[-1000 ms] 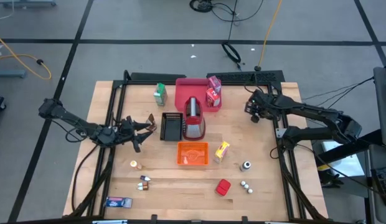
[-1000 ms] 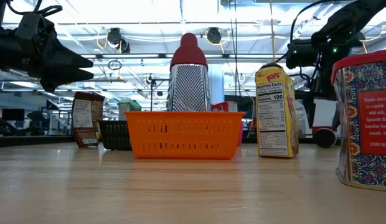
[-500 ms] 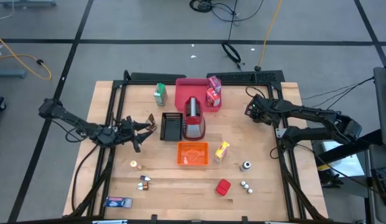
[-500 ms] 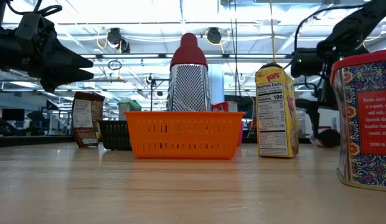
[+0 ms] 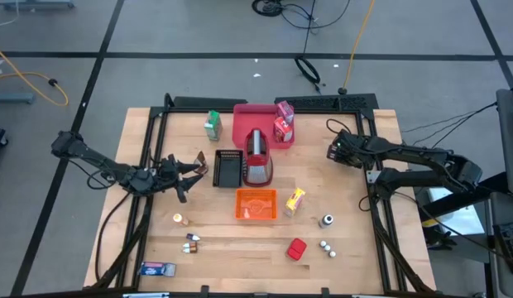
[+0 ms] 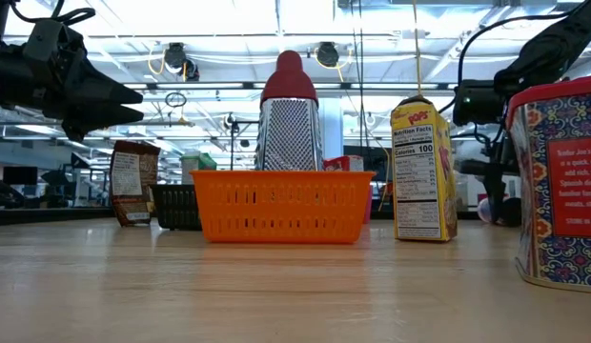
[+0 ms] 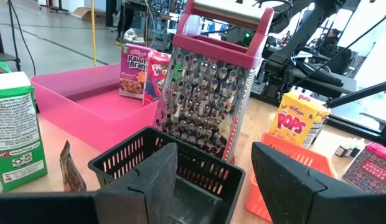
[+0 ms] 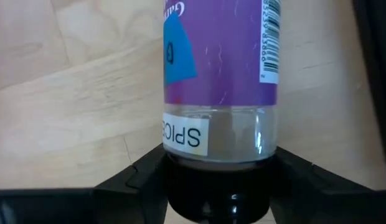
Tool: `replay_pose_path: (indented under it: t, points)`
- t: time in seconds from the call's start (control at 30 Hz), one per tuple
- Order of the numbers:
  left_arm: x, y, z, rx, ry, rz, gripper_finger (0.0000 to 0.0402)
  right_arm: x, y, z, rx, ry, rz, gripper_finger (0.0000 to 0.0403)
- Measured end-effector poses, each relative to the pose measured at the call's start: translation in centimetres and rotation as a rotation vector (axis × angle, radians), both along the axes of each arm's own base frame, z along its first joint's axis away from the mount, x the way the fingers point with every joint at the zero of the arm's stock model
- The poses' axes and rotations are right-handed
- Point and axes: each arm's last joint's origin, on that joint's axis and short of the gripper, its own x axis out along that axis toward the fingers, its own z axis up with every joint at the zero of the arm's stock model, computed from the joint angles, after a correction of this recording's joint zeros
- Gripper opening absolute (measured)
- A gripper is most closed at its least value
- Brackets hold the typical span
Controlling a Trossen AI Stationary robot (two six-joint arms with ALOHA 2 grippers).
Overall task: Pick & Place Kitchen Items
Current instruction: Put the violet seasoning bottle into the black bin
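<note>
Cylindrical purple-labelled spice jar between right pincer fingers

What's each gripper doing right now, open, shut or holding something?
Left gripper: open, empty, facing the black basket.
Right gripper: fingers on both sides of a purple-labelled spice jar; whether the grip is shut cannot be told.

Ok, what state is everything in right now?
Left gripper: open, empty, facing the black basket.
Right gripper: at the spice jar, grip unclear.
Grater: upright.
Pops box: upright.
Cereal boxes: upright in the pink tray.
</note>
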Motion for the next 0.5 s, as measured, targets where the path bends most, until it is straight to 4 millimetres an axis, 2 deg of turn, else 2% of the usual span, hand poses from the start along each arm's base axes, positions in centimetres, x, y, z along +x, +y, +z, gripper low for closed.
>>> replay_pose_path:
  t: [0.33, 0.5]
  points:
    - [0.1, -0.2, 0.3, -0.059, -0.043, -0.065, 0.0209, 0.2, -0.1, 0.1, -0.012, 0.008, 0.134, 0.0199]
    - [0.2, -0.4, 1.3, -0.016, -0.109, -0.134, 0.0209, 0.8, -0.4, 1.4, -0.032, -0.024, 0.234, 0.0199]
